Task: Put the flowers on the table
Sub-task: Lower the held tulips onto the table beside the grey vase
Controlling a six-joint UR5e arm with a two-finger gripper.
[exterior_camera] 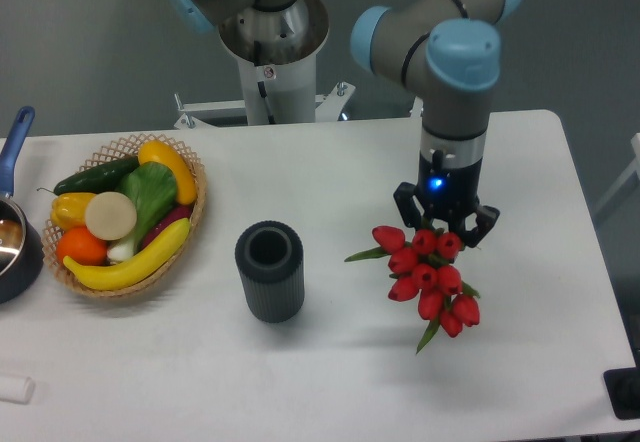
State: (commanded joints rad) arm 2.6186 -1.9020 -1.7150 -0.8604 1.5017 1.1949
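Your gripper (446,230) looks clamped on the flowers (428,272), blooms hanging toward 5 o'clock over the table (330,362). They're probably light and floppy, so hold the stems, not the heads.

Gripper (445,224) holding flowers (428,277), fingers closed on the top of the bunch. Red tulips trailing down-right above the white table (330,382). Dark ribbed cup (269,270) standing left of them. Basket (128,212) of fruit and vegetables sitting far left, beside a blue-handled pot (14,232)
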